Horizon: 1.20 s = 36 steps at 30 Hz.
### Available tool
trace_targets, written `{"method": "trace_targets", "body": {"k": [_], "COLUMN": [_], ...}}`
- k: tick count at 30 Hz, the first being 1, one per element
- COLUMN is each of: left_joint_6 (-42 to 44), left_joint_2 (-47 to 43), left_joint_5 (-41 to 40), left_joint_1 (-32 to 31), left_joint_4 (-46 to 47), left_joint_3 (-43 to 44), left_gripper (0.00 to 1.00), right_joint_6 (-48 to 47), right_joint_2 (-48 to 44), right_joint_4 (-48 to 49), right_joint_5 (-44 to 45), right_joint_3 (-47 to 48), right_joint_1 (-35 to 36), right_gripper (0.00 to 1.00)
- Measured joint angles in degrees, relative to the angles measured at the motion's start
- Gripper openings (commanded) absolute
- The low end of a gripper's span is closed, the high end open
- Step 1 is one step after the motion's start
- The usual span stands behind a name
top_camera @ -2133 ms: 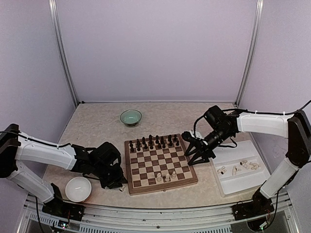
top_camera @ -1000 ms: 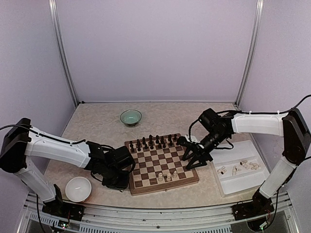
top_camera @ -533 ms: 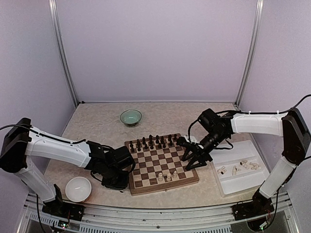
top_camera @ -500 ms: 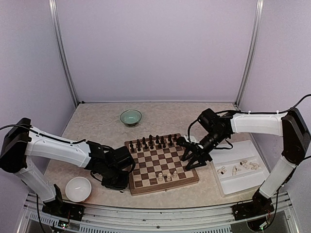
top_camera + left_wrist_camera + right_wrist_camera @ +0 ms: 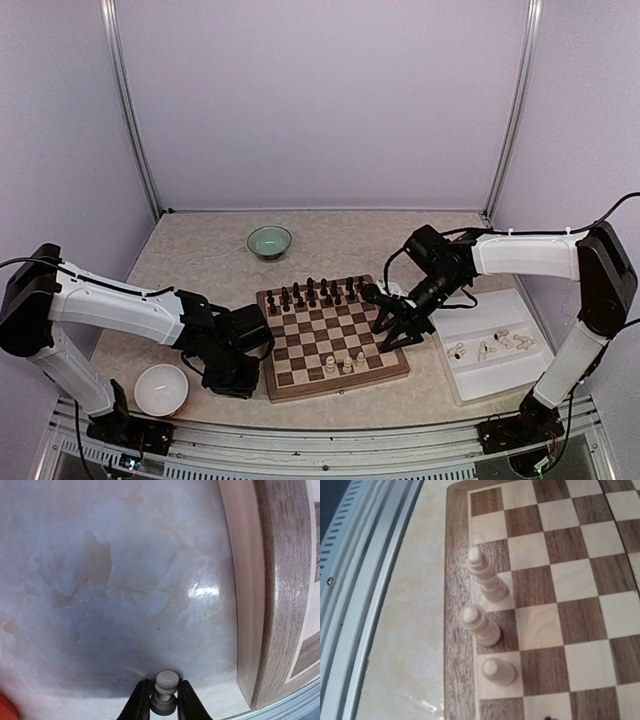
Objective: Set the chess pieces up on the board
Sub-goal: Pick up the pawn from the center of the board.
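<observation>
Left claw (image 5: pixel 164 706) pinches pawn (image 5: pixel 166 682) just beside board (image 5: pixel 287 580) (right claw (image 5: pixel 395 328) spread); best lift clear of rim, set upright.

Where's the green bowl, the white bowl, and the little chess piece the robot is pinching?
green bowl (image 5: pixel 269 241), top view, on the middle of its inside.
white bowl (image 5: pixel 160 389), top view, on the middle of its inside.
chess piece (image 5: pixel 166 680), left wrist view, on its round head.
</observation>
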Motion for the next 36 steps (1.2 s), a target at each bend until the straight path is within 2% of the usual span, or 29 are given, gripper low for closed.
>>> {"method": "trace_targets", "body": {"k": [15,20,23,29,36], "left_joint_6": [2.4,1.6,1.0,2.0,8.3], "left_joint_2": [4.0,4.1,2.1,-5.1,-8.5], "left_joint_5": [-0.6,-6.5,-11.3,-20.6,-29.1], "left_joint_1": [0.1,0.1,0.1,-1.3,-4.7], "left_joint_4": [-4.6,-9.9,-10.0,0.8,21.4], "left_joint_3": [4.7,8.7,12.5,10.6,-2.4], "left_gripper": [0.10,0.07,0.07,0.07,0.06], "right_joint_6": [0.0,0.0,0.3,1.0,1.5], "right_joint_2": [0.1,0.1,0.1,0.1,-2.3], "right_joint_4": [-0.3,-0.3,-0.5,-0.6,-1.3], "right_joint_5": [0.3,0.3,0.3,1.4,5.4], "right_joint_3": [0.1,0.1,0.3,0.9,1.0], "right_joint_1": [0.3,0.3,0.3,0.3,0.1], "right_gripper": [0.53,0.53,0.53,0.52,0.52]}}
